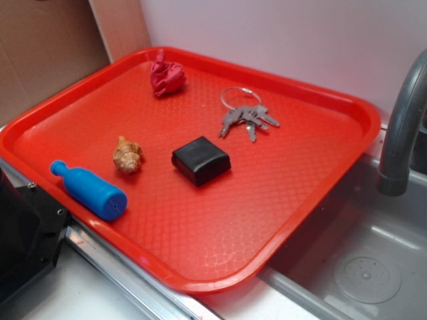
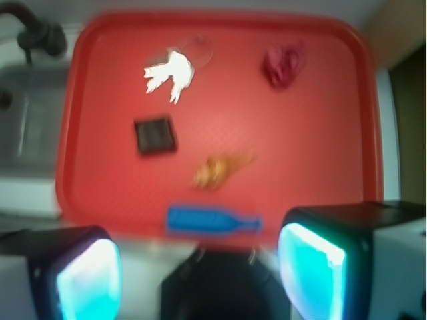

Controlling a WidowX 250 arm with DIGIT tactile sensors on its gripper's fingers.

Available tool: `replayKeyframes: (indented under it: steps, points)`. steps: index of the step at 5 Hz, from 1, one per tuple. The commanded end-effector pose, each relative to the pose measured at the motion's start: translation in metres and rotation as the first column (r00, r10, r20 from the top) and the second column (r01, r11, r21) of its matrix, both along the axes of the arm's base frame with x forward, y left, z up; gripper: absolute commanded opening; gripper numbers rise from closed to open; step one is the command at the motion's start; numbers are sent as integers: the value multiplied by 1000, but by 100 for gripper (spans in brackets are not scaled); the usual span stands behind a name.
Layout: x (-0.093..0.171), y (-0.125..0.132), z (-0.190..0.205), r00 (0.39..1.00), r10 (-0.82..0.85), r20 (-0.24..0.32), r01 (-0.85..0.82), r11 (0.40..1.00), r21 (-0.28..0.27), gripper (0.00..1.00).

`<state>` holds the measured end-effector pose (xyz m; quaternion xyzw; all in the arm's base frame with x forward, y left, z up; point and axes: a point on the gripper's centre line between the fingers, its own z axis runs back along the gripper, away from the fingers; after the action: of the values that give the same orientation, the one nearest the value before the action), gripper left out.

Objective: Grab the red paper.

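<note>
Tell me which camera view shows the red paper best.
The exterior view. There the red paper is sharp, its creases and lumpy shape clear, lying near the far edge of the tray. The wrist view shows it too, but only as a blurred dark-red blob in the upper right, far from the gripper.

A pale wall (image 1: 280, 33) rises behind the scene, meeting a brown cardboard panel (image 1: 40, 53) at the left. A grey sink basin (image 1: 360, 267) with a dark faucet (image 1: 400, 127) sits right.
</note>
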<state>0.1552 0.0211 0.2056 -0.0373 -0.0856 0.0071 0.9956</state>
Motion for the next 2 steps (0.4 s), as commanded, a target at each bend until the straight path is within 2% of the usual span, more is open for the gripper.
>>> replayKeyframes:
  steps: [1,2]
  points:
    - [81,36,-44,996,36,76,-36,999,6,100]
    - [114,33,-69,999,19,38,-21,999,47,100]
